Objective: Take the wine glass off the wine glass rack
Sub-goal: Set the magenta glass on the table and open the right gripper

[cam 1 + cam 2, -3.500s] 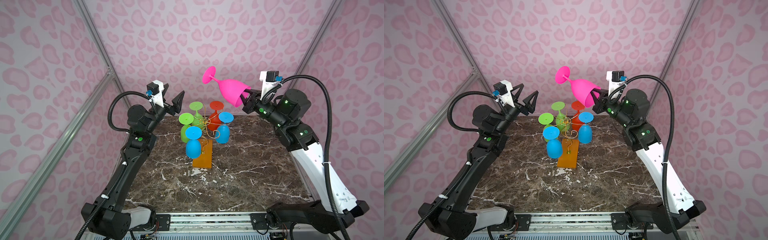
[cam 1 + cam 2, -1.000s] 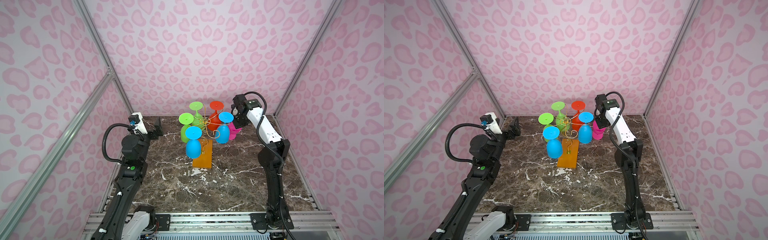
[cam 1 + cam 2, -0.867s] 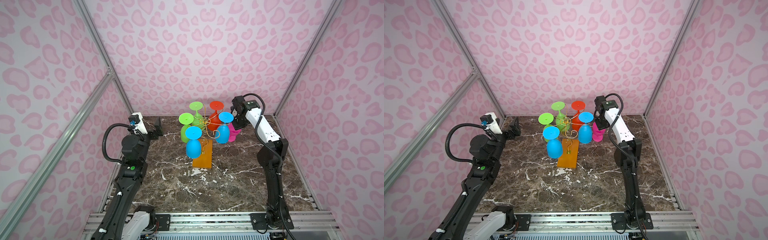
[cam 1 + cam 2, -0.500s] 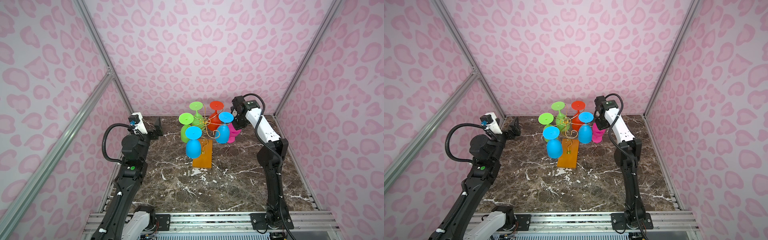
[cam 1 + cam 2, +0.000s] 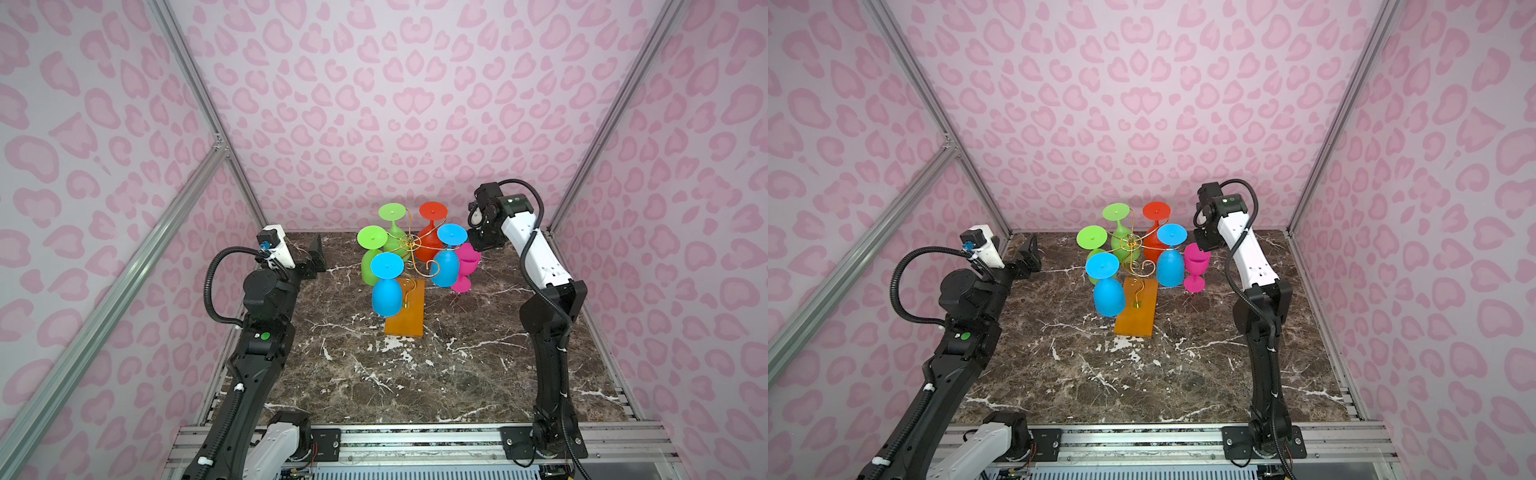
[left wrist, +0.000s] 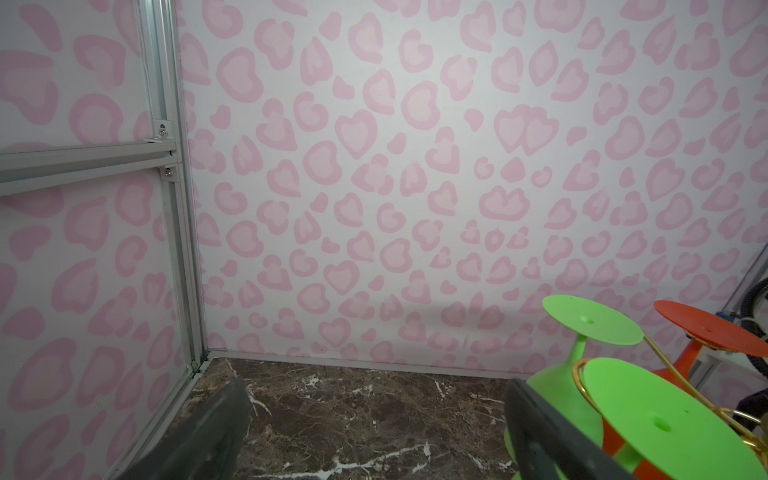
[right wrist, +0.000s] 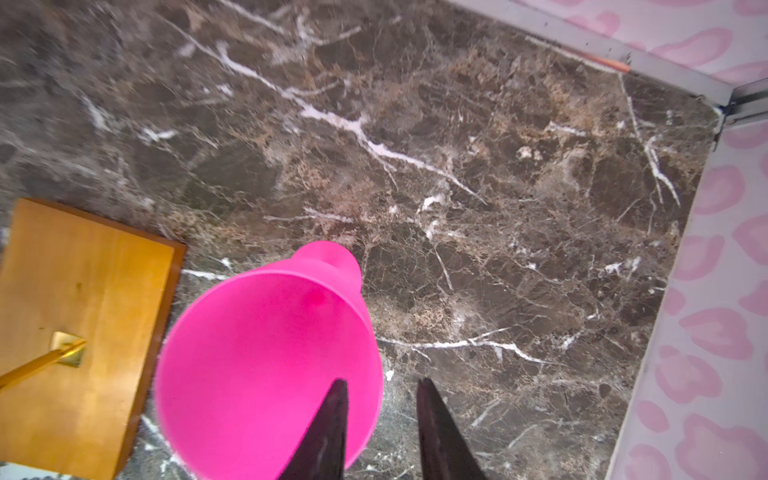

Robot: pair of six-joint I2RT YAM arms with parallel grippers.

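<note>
The dark marble surface (image 5: 415, 374) fills the floor of the pink cell. My left arm (image 5: 266, 299) stands at the left side of it, and my right arm (image 5: 536, 257) reaches in from the right toward the back.

The wine glass rack (image 5: 409, 242) stands near the middle back of the surface, on its orange-brown wooden base (image 5: 407, 311). I see five glasses hanging upside down on its gold wire arms: two green glasses (image 5: 372, 257), one red glass (image 5: 430, 245) and two blue glasses (image 5: 386, 291).

The pink wine glass (image 5: 467, 266) is off the rack. In both top views it stands upright on the surface, just beside the right side of the rack and partly behind one blue glass. In the right wrist view I look down into its bowl (image 7: 266, 365), with the corner of the base close to it.

The right tool (image 7: 381, 384) is above the rim of the pink glass. One finger is over the inside of the bowl and the other is outside, and I see a gap on each side of the rim, so the tool is released and grips nothing.

The left tool (image 6: 376, 384) is spread wide and holds nothing. It is near the back left of the surface, apart from the rack.
</note>
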